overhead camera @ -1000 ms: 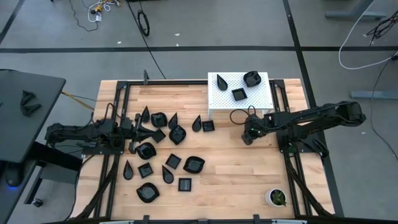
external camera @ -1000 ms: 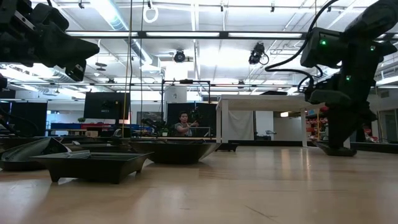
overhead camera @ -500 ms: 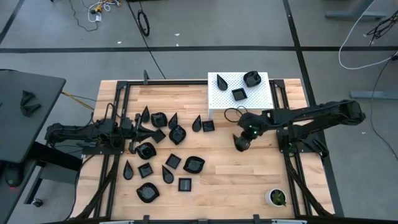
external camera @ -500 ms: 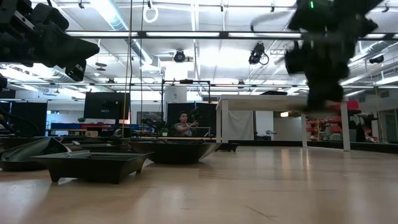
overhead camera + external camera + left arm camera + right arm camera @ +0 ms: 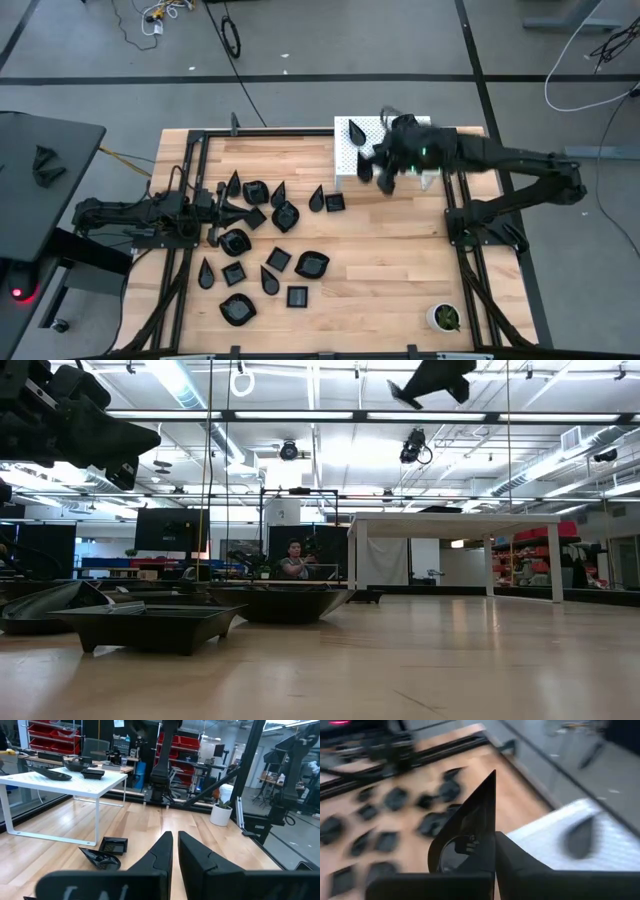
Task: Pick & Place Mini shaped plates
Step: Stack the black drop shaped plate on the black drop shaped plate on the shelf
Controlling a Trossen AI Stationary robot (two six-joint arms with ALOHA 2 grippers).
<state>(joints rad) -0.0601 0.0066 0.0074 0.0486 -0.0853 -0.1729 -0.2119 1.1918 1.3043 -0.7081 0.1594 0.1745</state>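
right gripper (image 5: 372,168), upper centre of the high view, is clamped on a teardrop plate (image 5: 467,832) above the white stand (image 5: 352,160). lower it level onto bare stand surface before letting go. left gripper (image 5: 173,851) rests nearly closed, empty, above the loose plates (image 5: 262,250).

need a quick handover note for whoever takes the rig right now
Right gripper: shut on a teardrop plate, carried above the white rack's left edge.
Left gripper: shut, empty, waiting raised at the table's left side.
Done: at least one teardrop plate lies on the rack; a square plate and a rounder one lie there too.
Left: set the held plate down, then move the loose plates still spread over the table, roughly sixteen.
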